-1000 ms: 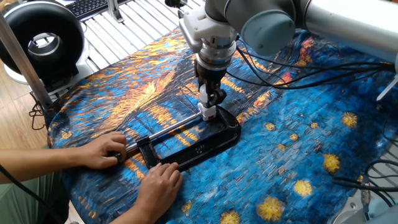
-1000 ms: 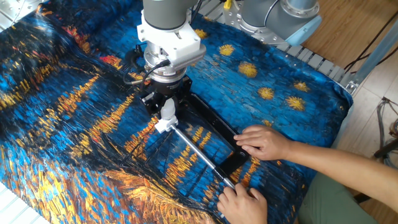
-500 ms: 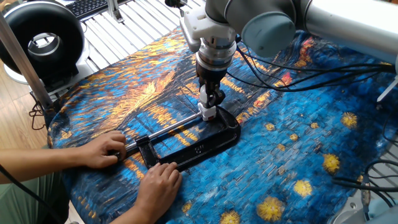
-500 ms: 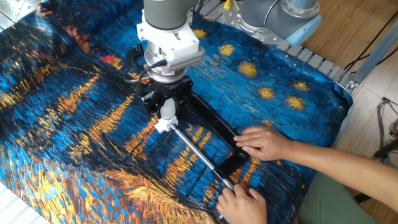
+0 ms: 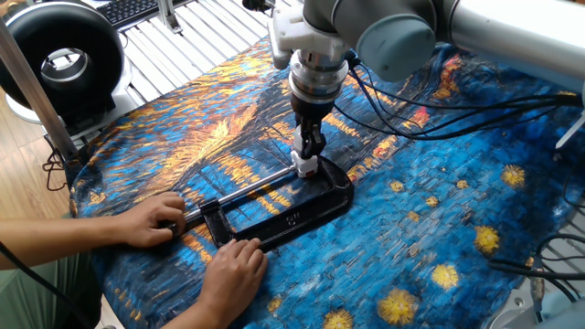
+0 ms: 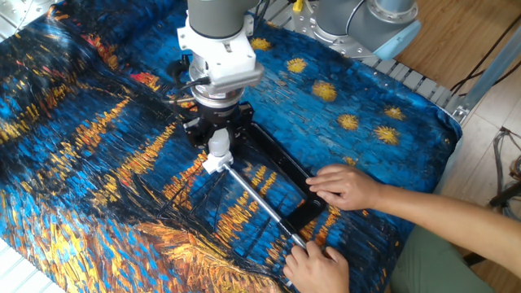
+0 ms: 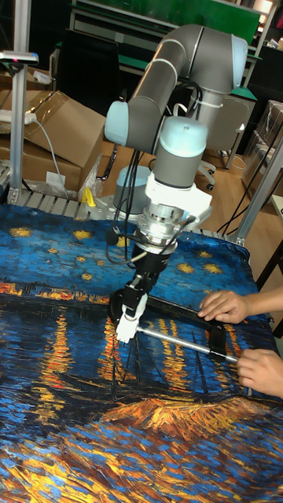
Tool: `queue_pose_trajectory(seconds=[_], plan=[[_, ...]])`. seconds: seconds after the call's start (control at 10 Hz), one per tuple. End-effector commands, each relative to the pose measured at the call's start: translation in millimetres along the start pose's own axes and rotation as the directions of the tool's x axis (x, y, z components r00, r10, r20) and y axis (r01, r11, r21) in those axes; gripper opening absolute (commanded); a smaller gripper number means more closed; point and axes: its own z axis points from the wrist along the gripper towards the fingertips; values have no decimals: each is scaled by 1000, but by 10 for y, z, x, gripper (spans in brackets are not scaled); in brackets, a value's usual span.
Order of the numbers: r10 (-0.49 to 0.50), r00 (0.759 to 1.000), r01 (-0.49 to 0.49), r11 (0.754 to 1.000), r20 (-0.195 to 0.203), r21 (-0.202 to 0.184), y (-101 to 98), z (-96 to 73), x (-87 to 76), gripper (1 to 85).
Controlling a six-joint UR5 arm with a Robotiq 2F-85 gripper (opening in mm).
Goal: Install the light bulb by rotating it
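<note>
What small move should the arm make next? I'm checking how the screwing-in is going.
Probably keep turning the wrist while holding grip: the pincer is shut on the light bulb, which stands upright on the white socket block, and a person's hands brace the black clamp.

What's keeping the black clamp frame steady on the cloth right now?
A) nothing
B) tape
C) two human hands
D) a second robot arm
C: one hand grips the bar end and the other hand presses on the black clamp frame, while the gripper is at the light bulb.
</note>
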Motion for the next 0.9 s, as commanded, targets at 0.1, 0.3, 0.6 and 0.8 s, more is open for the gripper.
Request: queue_pose_trajectory(seconds=[0.1, 0.3, 0.6, 0.8], plan=[[161, 986, -160, 986, 31, -36, -56, -19, 19, 380], [278, 960, -277, 960, 41, -32, -157, -10, 47, 370], [482, 876, -481, 876, 26, -31, -156, -5, 90, 337], [576, 817, -575, 817, 14, -26, -146, -1, 129, 320]])
